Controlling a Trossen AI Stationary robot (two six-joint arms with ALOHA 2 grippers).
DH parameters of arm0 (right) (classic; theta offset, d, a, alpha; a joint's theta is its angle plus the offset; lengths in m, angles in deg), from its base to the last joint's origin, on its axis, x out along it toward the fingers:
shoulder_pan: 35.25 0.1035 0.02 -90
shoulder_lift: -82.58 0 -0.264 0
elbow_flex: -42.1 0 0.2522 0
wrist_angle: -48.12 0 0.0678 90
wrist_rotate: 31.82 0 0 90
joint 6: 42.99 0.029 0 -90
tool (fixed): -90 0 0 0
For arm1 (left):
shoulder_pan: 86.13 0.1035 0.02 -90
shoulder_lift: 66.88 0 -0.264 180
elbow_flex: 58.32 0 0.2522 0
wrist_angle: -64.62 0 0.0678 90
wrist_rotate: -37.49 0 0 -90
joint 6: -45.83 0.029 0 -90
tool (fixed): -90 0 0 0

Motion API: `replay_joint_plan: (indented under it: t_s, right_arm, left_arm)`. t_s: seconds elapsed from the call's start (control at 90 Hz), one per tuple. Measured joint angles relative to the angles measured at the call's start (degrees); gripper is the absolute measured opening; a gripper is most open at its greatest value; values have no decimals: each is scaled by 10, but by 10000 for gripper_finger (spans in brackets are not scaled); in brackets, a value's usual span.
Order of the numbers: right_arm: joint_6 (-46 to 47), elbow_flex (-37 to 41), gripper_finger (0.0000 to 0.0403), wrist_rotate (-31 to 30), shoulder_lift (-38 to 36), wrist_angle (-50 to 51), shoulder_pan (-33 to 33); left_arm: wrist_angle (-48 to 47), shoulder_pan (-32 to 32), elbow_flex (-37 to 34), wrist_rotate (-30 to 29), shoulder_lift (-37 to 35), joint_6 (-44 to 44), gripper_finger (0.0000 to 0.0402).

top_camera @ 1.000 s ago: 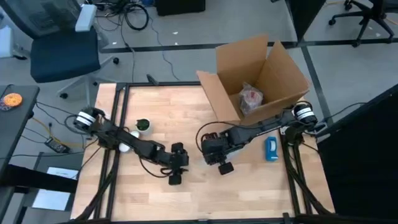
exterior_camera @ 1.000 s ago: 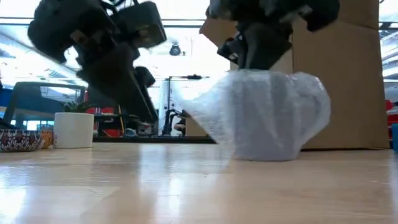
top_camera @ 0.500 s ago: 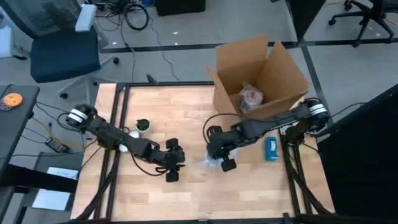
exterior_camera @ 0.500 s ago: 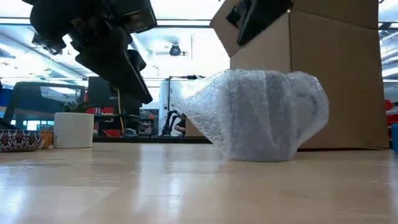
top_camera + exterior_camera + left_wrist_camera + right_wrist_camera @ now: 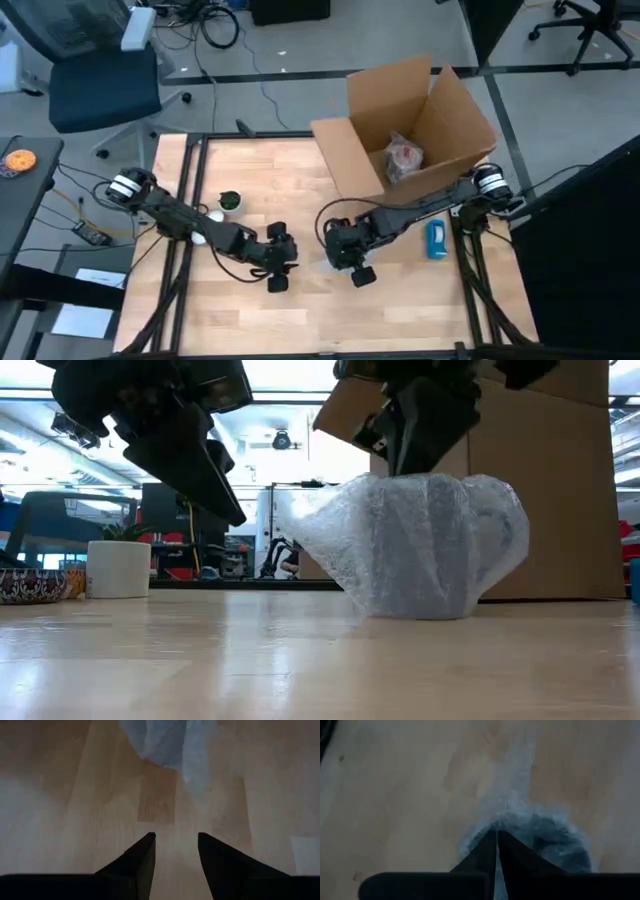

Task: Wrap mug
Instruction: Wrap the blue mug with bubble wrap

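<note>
mug (image 5: 430, 545): bubble-wrapped, upright on table (image 5: 300, 310)
right gripper (image 5: 496, 837): pinched together, directly over mug
left gripper (image 5: 176, 842): fingers apart, beside mug, empty

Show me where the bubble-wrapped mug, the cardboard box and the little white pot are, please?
bubble-wrapped mug (image 5: 430, 550): low view, on the wrapped body.
cardboard box (image 5: 465, 120): high view, on its right flap.
white pot (image 5: 118, 569): low view, on its side wall.

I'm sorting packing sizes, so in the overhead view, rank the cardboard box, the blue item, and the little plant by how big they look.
1. cardboard box
2. blue item
3. little plant; the last two look close in size, so their order is unsure.
</note>
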Motion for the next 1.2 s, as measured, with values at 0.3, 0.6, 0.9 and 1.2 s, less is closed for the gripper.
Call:
replay_joint_plan:
  t_s: [0.3, 0.6, 0.9, 1.2]
  right_arm:
    - [-3, 3, 0, -11, 15, 9, -10]
    - [-3, 27, 0, -9, 45, -5, -11]
    - [1, 7, 0, -23, 13, 34, -9]
    - [37, -12, 0, -48, -32, 140, -4]
  left_arm:
    - [-1, 0, 0, 0, 0, 2, 131]
    - [-5, 0, 0, 0, 0, 0, 131]
    - [-4, 0, 0, 0, 0, 0, 131]
    - [-4, 0, 0, 0, 0, 0, 131]
